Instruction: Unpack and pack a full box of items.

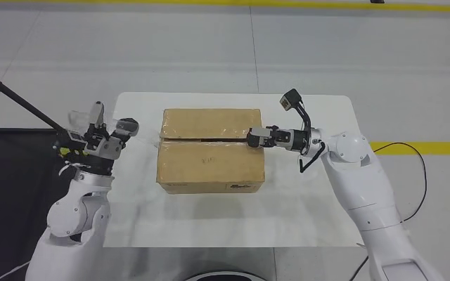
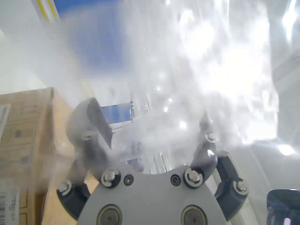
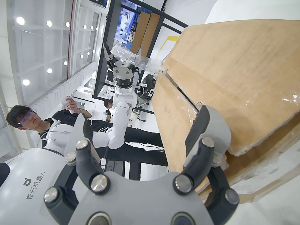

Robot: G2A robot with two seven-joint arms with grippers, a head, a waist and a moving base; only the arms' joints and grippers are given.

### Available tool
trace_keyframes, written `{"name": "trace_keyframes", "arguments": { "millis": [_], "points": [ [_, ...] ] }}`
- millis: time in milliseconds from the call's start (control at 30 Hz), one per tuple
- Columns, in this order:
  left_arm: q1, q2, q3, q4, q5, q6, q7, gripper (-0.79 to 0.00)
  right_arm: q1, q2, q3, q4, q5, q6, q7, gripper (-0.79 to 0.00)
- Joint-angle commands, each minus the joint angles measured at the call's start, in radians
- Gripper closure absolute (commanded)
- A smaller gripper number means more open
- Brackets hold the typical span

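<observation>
The cardboard box (image 1: 211,151) is sitting mid-tabletop (image 1: 316,211) with both top flaps down. The right gripper (image 1: 254,137) is hanging at its right end, jaws wide, 1 finger (image 3: 206,127) touching the top at the seam (image 1: 204,139). The left gripper (image 1: 114,116) is hovering just off the left end, jaws wide too, with crinkly clear film (image 3: 131,57) draped over them and stretching to the box corner.

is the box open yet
No, the box has its top flaps closed, meeting at the seam where the right pincer sits.
</observation>
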Motion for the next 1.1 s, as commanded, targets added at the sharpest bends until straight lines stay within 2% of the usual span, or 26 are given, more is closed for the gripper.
{"name": "trace_keyframes", "arguments": {
  "millis": [0, 233, 467, 767, 1067],
  "points": [
    [0.007, -0.001, -0.019, 0.02, -0.056, 0.0, -0.027, -0.785, 0.003, 0.0, -0.003, 0.002, 0.002, 0.001, 0.0, -0.785],
    [0.012, -0.005, -0.051, 0.075, -0.13, -0.013, -0.046, -0.785, 0.019, -0.002, -0.02, 0.009, 0.001, 0.005, -0.002, -0.785],
    [0.007, -0.01, -0.061, 0.078, -0.13, -0.049, -0.056, -0.785, 0.027, -0.003, -0.029, 0.015, 0.002, 0.008, -0.003, -0.785],
    [-0.021, -0.015, -0.041, 0.071, -0.209, -0.011, -0.15, -0.785, 0.018, 0.002, -0.024, 0.009, 0.002, 0.005, -0.011, -0.785],
    [-0.048, -0.019, 0.0, 0.04, -0.167, 0.016, -0.159, -0.785, -0.003, 0.011, -0.003, -0.007, 0.004, -0.002, -0.014, -0.785]
  ]
}}
